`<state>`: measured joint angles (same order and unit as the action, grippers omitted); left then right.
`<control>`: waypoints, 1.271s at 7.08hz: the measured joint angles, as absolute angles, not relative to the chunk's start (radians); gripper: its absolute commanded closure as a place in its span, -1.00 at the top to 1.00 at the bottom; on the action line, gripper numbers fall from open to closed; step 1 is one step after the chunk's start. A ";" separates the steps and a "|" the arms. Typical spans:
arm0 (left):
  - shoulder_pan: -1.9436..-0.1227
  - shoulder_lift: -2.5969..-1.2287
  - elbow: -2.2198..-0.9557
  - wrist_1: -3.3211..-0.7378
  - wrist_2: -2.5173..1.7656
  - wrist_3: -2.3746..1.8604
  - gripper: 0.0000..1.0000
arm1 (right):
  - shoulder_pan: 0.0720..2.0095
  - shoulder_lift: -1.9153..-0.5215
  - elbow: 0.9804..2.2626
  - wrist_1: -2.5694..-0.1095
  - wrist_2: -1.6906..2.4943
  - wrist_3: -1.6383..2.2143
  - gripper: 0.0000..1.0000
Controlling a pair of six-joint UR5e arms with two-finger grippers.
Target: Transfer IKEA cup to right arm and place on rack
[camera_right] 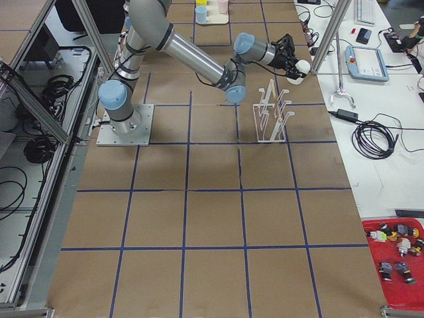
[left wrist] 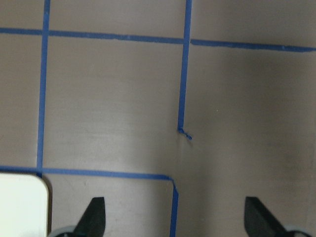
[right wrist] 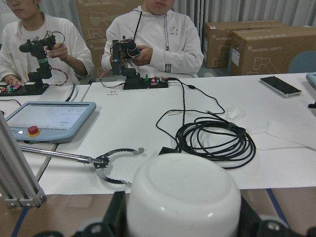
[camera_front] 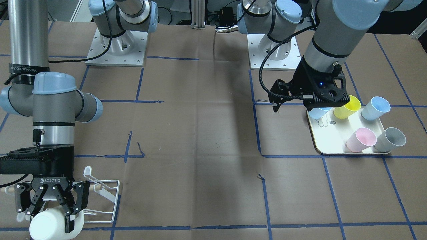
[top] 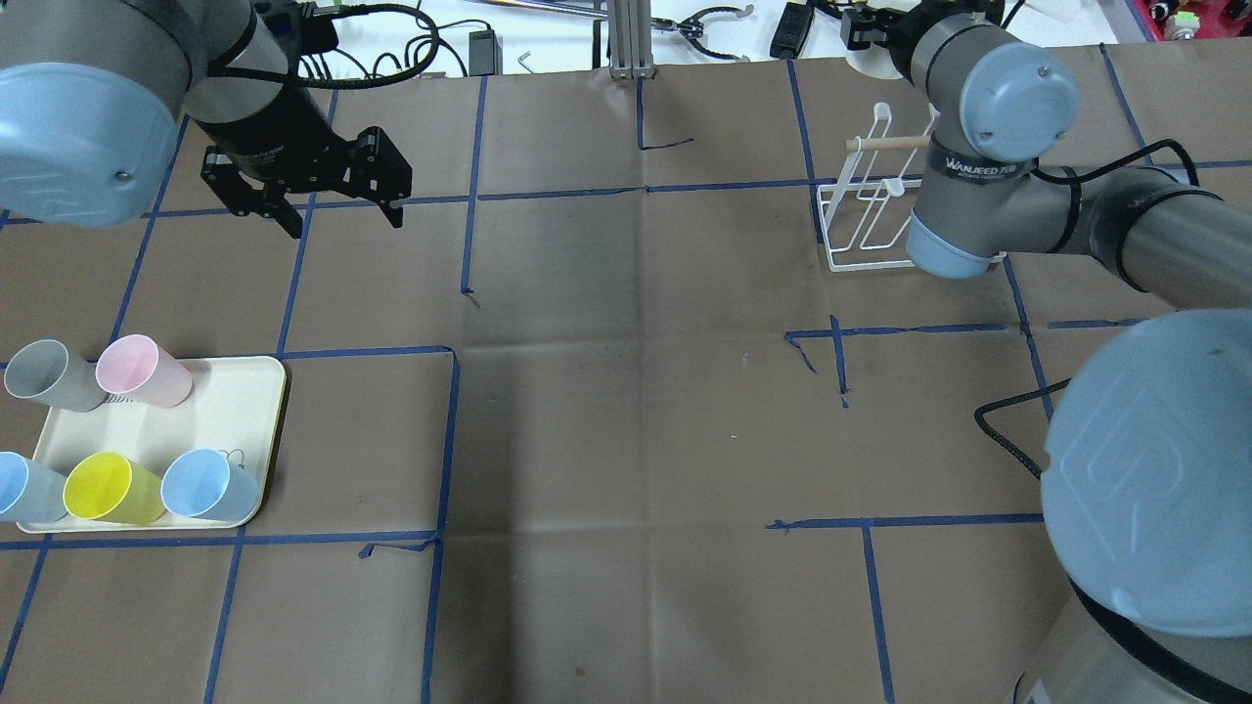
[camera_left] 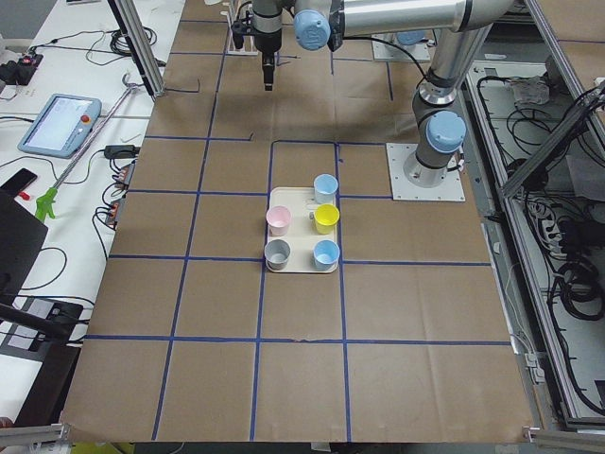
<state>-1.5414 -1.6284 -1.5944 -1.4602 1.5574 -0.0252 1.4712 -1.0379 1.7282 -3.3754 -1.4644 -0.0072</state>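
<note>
My right gripper (camera_front: 50, 216) is shut on a white cup (camera_front: 46, 230) and holds it on its side just past the white wire rack (camera_front: 105, 196), near the table's far edge. In the right wrist view the cup's rounded bottom (right wrist: 182, 197) fills the space between the fingers. In the overhead view the cup (top: 866, 61) sits beyond the rack (top: 861, 230) and its wooden dowel (top: 885, 143). My left gripper (top: 337, 220) is open and empty, above bare paper beyond the cream tray (top: 240, 391). Its fingertips (left wrist: 94, 217) show wide apart.
The cream tray (camera_front: 328, 141) holds several cups standing upright: grey (top: 44, 376), pink (top: 142, 372), yellow (top: 108, 489) and two pale blue (top: 205, 486). Operators sit at a white bench (right wrist: 148, 113) past the far edge. Blue tape lines grid the brown paper.
</note>
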 measured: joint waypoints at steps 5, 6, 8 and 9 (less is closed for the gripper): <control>-1.343 -1.444 -1.831 -1.471 1.624 0.185 0.97 | 1.459 -1.030 1.824 -3.423 -1.487 -0.013 0.36; -1.257 -1.406 -1.890 -1.450 1.626 0.277 0.97 | 1.459 -1.031 1.833 -3.424 -1.489 -0.012 0.98; -1.135 -1.355 -2.006 -1.350 1.625 0.439 0.97 | 1.459 -1.030 1.838 -3.424 -1.490 -0.010 0.99; -1.106 -1.339 -2.055 -1.307 1.625 0.473 0.97 | 1.460 -1.029 1.839 -3.424 -1.491 -0.008 0.99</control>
